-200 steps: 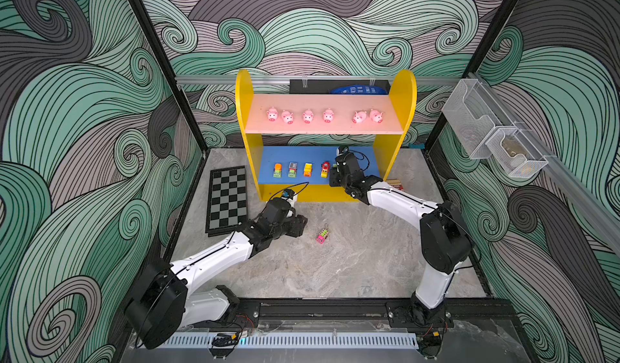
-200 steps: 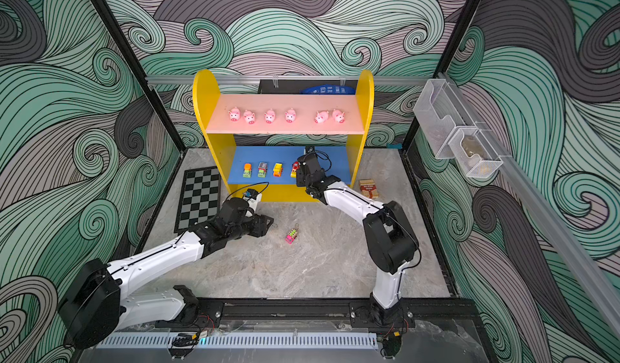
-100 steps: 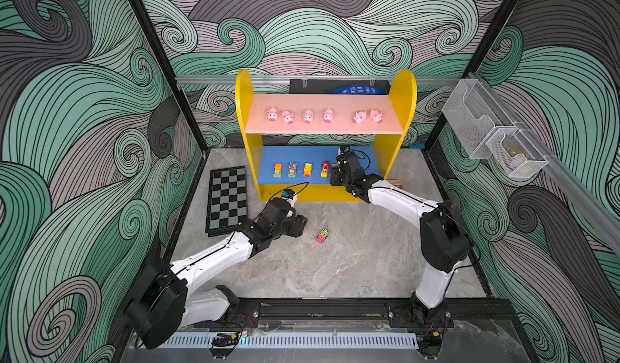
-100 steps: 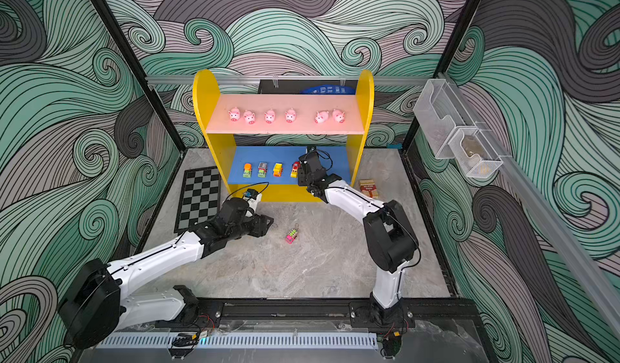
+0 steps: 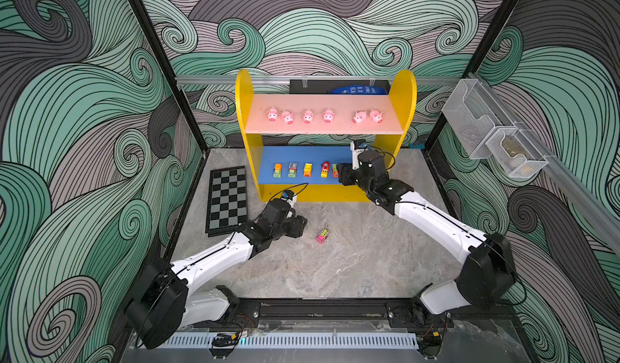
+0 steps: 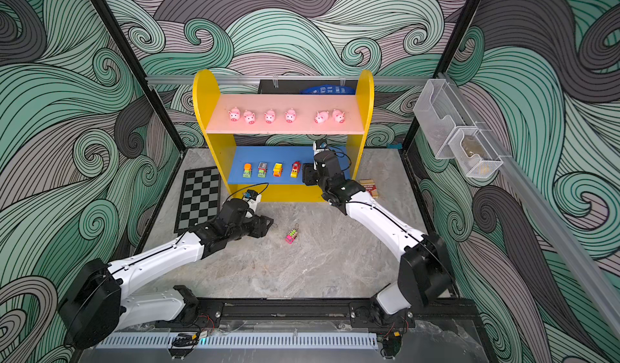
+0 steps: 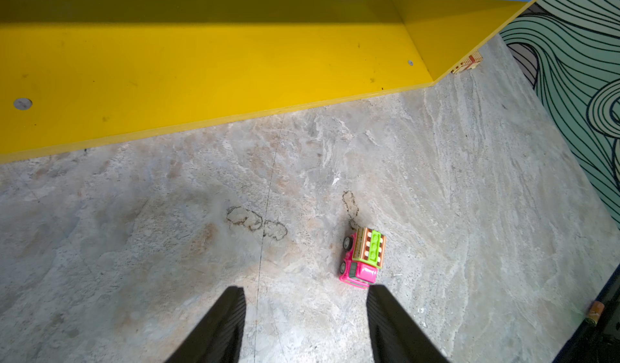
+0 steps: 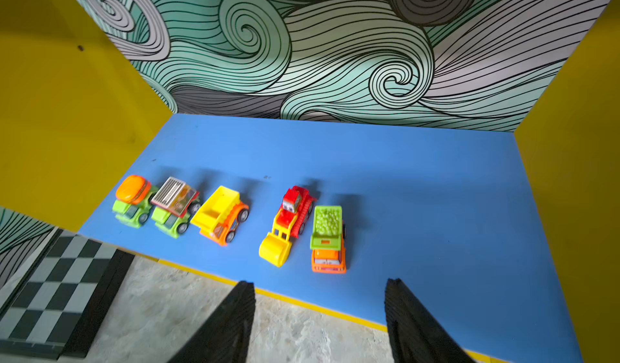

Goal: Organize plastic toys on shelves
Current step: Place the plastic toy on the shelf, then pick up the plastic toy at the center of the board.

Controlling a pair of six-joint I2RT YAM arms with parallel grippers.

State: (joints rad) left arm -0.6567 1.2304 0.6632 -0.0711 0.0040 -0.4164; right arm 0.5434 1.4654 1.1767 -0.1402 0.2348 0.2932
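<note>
The yellow shelves (image 5: 244, 109) stand at the back. Several pink pigs (image 5: 308, 116) line the pale pink upper board (image 5: 335, 103). Several toy vehicles (image 5: 307, 170) stand in a row on the blue lower board (image 8: 419, 193). My right gripper (image 8: 318, 282) is open at that board's front edge, with nothing between its fingers. An orange-and-green truck (image 8: 327, 240) stands just beyond its tips. A pink-and-green toy truck (image 7: 362, 259) lies on the stone floor in front of the shelves. My left gripper (image 7: 305, 289) is open and empty beside it, one fingertip (image 7: 379, 294) close to the truck's cab.
A grey-black checkerboard (image 5: 227, 198) lies on the floor left of the shelves. A red-and-tan card box (image 6: 369, 187) sits by the shelves' right foot. Wire mesh baskets (image 5: 486, 126) hang on the right wall. Patterned walls close in both sides and the back.
My right gripper's jaws have opened wider at the front of the blue board. The left arm and the pink truck have not moved.
</note>
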